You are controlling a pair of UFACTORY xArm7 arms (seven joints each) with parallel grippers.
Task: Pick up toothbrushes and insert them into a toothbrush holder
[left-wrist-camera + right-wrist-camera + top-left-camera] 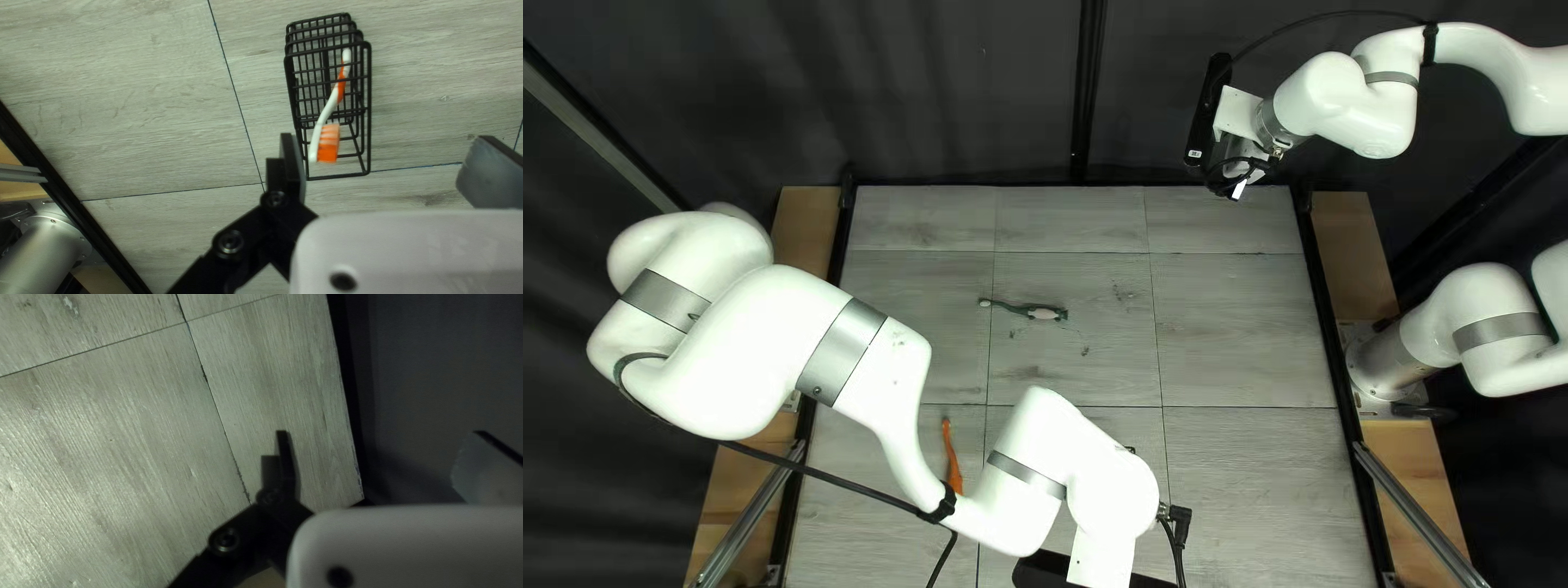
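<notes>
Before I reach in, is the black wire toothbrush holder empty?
No, an orange-and-white toothbrush sits inside the wire holder, its handle visible through the bars.

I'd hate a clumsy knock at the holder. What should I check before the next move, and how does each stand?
Left hand open, empty: ok
Right hand open, empty: ok
White-and-orange toothbrush in holder: ok
Left hand free of contact with holder: cannot tell
Green toothbrush unobstructed from above: ok
Orange toothbrush fully visible: not ok, left arm covers part
</notes>
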